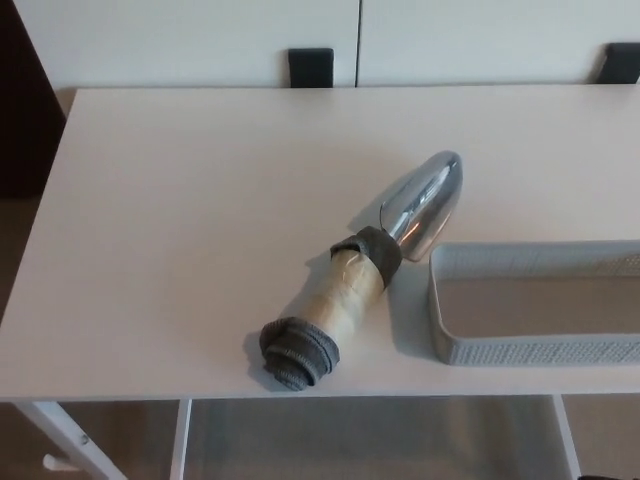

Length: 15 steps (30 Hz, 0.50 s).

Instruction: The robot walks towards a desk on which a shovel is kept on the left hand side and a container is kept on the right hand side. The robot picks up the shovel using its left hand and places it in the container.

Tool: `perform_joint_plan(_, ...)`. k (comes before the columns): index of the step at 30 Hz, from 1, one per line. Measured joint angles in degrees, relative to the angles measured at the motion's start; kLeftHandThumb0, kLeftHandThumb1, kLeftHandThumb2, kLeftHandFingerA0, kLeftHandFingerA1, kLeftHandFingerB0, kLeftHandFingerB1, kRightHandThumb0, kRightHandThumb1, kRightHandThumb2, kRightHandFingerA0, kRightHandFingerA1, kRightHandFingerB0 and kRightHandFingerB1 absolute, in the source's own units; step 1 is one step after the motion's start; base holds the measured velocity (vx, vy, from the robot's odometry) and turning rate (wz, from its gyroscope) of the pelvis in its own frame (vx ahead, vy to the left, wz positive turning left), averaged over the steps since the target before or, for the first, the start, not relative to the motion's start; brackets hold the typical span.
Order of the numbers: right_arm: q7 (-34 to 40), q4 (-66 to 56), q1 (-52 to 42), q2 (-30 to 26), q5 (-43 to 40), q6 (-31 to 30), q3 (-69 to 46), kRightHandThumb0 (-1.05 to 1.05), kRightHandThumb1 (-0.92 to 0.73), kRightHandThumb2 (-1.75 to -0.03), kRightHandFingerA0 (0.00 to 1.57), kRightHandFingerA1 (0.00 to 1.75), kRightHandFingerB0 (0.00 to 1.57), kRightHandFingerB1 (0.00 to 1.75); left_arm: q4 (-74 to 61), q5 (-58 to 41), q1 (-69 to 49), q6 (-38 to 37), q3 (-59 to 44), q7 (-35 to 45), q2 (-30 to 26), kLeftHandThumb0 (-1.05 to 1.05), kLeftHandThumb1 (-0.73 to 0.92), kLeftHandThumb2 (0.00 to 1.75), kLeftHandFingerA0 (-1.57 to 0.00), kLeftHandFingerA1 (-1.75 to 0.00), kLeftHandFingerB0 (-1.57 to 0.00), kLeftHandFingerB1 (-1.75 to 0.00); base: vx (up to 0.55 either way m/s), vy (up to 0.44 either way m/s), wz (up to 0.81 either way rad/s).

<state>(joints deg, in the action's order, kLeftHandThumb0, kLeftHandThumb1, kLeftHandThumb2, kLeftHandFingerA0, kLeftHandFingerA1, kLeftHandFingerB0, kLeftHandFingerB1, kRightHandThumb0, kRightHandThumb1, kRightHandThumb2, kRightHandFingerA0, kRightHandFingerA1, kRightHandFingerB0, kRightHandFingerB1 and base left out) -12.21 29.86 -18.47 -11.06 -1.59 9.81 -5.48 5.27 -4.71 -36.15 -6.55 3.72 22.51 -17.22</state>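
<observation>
A hand shovel (362, 272) lay untouched on a white desk (180, 220), angled from near the front edge at lower left toward the upper right, its cloth-wrapped butt end (297, 352) closest to the robot and its polished metal blade (425, 200) pointing away. The layout appeared set up for the job: the pale taped handle (340, 295), ringed by a dark band (372, 252), faced the robot's side of the desk, a lie that would likely suit a grasp by the left hand. Just beside the blade, at the right, stood a grey mesh container (500, 350), shallow and empty as far as the view showed, its left wall near the shovel but seemingly not touching it, so the carry looked short. Neither robot hand was in view, so no arm pose or finger state could be told; the pick-up had not begun.
</observation>
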Motion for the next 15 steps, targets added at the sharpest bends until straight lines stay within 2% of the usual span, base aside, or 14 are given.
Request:
perform_joint_plan(2,0.0,0.0,0.0,0.0,0.0,0.0,0.1,-0.13,-0.51,-0.55,0.74,0.63,0.48,0.5,-3.7,-0.2,-1.0,0.0,0.9,1.0,-1.0,-0.56,0.69,0.61,-0.38,-0.33,-0.32,-0.31,0.0,0.0,0.0)
perform_joint_plan(3,0.0,0.0,0.1,0.0,0.0,0.0,0.2,-0.13,-0.52,-0.54,0.74,0.63,0.49,0.49,-5.6,-0.3,-1.5,0.0,1.3,1.4,-1.5,-0.62,0.56,0.93,-0.35,-0.51,-0.22,-0.44,0.0,0.0,0.0)
perform_joint_plan(6,0.0,0.0,0.1,0.0,0.0,0.0,0.3,-0.13,-0.52,-0.55,0.74,0.62,0.48,0.48,-12.2,-0.9,-2.9,0.0,1.9,2.5,-3.0,-0.66,0.57,0.93,-0.34,-0.5,-0.22,-0.44,0.0,0.0,0.0)
perform_joint_plan(9,0.0,0.0,0.3,0.0,0.0,-0.1,0.5,-0.11,-0.52,-0.54,0.74,0.63,0.48,0.49,-18.2,-1.6,-3.6,0.0,2.1,3.3,-4.3,-0.7,0.65,1.06,-0.37,-0.57,-0.18,-0.46,0.0,0.0,0.0)
perform_joint_plan(10,0.0,0.0,0.4,0.0,0.0,-0.1,0.5,-0.11,-0.52,-0.54,0.74,0.63,0.48,0.49,-20.0,-1.9,-3.6,0.0,2.1,3.5,-4.7,-0.7,0.65,1.06,-0.37,-0.57,-0.18,-0.46,0.0,0.0,0.0)
perform_joint_plan(11,0.0,0.0,0.5,0.0,0.0,-0.1,0.5,-0.11,-0.52,-0.54,0.74,0.62,0.48,0.49,-21.9,-2.4,-3.7,0.0,2.1,3.7,-5.1,-0.75,0.79,0.68,-0.38,-0.43,-0.3,-0.38,0.0,0.0,0.0)
perform_joint_plan(12,0.0,0.0,0.6,0.0,0.0,-0.1,0.5,-0.13,-0.52,-0.54,0.73,0.6,0.49,0.48,-23.8,-2.7,-3.7,0.0,2.1,3.8,-5.5,-0.72,0.88,0.66,-0.4,-0.46,-0.31,-0.41,0.0,0.0,0.0)
perform_joint_plan(14,0.0,-0.1,0.7,0.0,0.1,-0.2,0.6,-0.11,-0.52,-0.54,0.73,0.6,0.49,0.48,-28.0,-3.7,-3.4,0.0,2.1,4.2,-5.9,-0.79,0.85,0.66,-0.35,-0.45,-0.25,-0.38,0.0,0.0,0.0)
perform_joint_plan(15,0.0,-0.1,0.7,0.0,0.1,-0.2,0.6,-0.11,-0.52,-0.55,0.73,0.61,0.48,0.48,-29.6,-4.1,-3.1,0.0,2.2,4.3,-6.0,-0.81,0.83,0.65,-0.38,-0.44,-0.26,-0.37,0.0,0.0,0.0)
